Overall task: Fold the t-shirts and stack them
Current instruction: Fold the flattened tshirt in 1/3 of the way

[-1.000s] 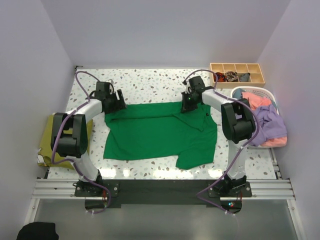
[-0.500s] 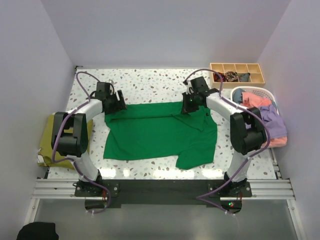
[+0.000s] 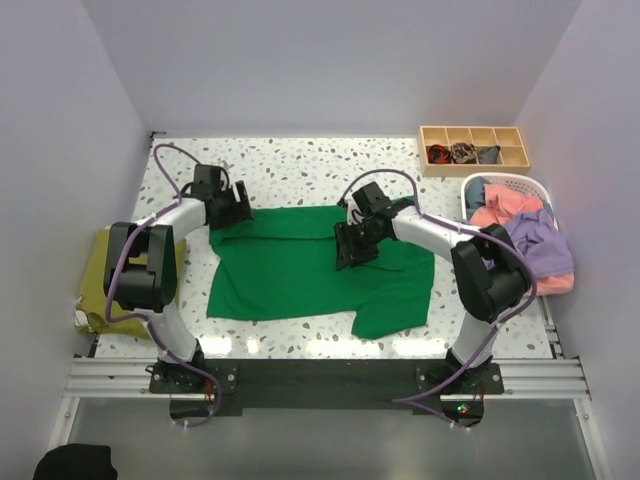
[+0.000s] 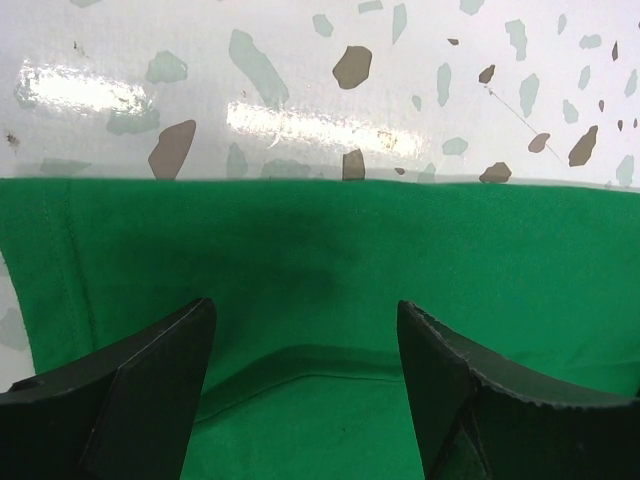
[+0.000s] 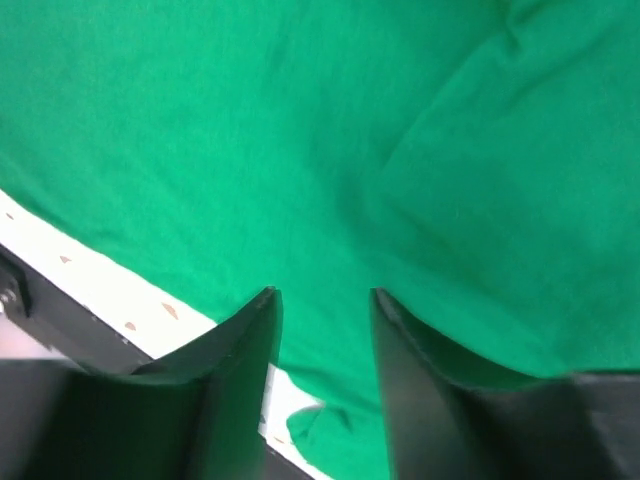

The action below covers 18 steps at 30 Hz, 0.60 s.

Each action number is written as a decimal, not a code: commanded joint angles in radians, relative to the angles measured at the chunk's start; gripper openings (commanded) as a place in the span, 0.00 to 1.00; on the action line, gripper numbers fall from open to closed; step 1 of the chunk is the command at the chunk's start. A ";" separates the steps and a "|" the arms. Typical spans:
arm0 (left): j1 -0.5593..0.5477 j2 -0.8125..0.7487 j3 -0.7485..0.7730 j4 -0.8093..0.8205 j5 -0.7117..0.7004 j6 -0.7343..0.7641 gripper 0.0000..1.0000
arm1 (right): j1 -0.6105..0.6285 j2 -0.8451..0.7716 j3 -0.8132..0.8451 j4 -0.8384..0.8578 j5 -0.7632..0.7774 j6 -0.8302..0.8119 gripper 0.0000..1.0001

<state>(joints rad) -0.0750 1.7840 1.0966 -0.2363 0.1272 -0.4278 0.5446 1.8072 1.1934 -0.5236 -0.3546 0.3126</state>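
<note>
green t-shirt [image 3: 300,275] lies spread on a speckled table [image 3: 300,165], seen from above. left gripper [image 3: 238,207] sits at the shirt's far-left corner, right gripper [image 3: 346,258] over its middle. right of the green t-shirt, a white basket [image 3: 515,178] holds a coral-pink shirt [image 3: 505,205] and a lavender shirt [image 3: 540,245]; an olive-yellow shirt [image 3: 92,285] lies to its left.

left wrist: left gripper [image 4: 305,400] fingers stand wide apart over the green t-shirt [image 4: 330,260] near its far hem, nothing between them.

right wrist: right gripper [image 5: 325,380] fingers stand parted by a narrow gap above rumpled green t-shirt [image 5: 250,130] cloth, holding nothing.
</note>
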 commanded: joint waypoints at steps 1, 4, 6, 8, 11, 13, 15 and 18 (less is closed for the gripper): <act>-0.006 0.003 0.003 0.043 0.011 -0.002 0.78 | -0.008 -0.134 0.040 -0.059 0.118 -0.017 0.58; -0.008 -0.005 0.000 0.046 0.005 -0.003 0.78 | -0.008 -0.154 0.069 -0.032 0.306 -0.024 0.65; -0.008 -0.017 -0.003 0.054 0.000 -0.003 0.78 | -0.015 -0.117 0.116 -0.023 0.351 -0.030 0.68; -0.009 -0.032 -0.004 0.061 -0.011 -0.005 0.78 | -0.024 -0.066 0.179 -0.007 0.416 -0.029 0.68; -0.006 -0.041 -0.004 0.077 -0.035 -0.011 0.79 | -0.049 0.062 0.289 -0.030 0.482 -0.023 0.68; -0.006 -0.038 -0.001 0.084 -0.038 -0.019 0.79 | -0.078 0.145 0.325 -0.026 0.502 -0.020 0.69; -0.006 -0.028 -0.001 0.092 -0.038 -0.022 0.80 | -0.125 0.188 0.347 -0.003 0.471 -0.004 0.68; -0.006 0.000 0.003 0.098 -0.037 -0.028 0.79 | -0.184 0.231 0.348 0.025 0.456 0.011 0.68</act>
<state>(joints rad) -0.0753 1.7840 1.0958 -0.1947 0.1001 -0.4358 0.4397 2.0037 1.5181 -0.5167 0.0654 0.2993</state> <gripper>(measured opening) 0.795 0.684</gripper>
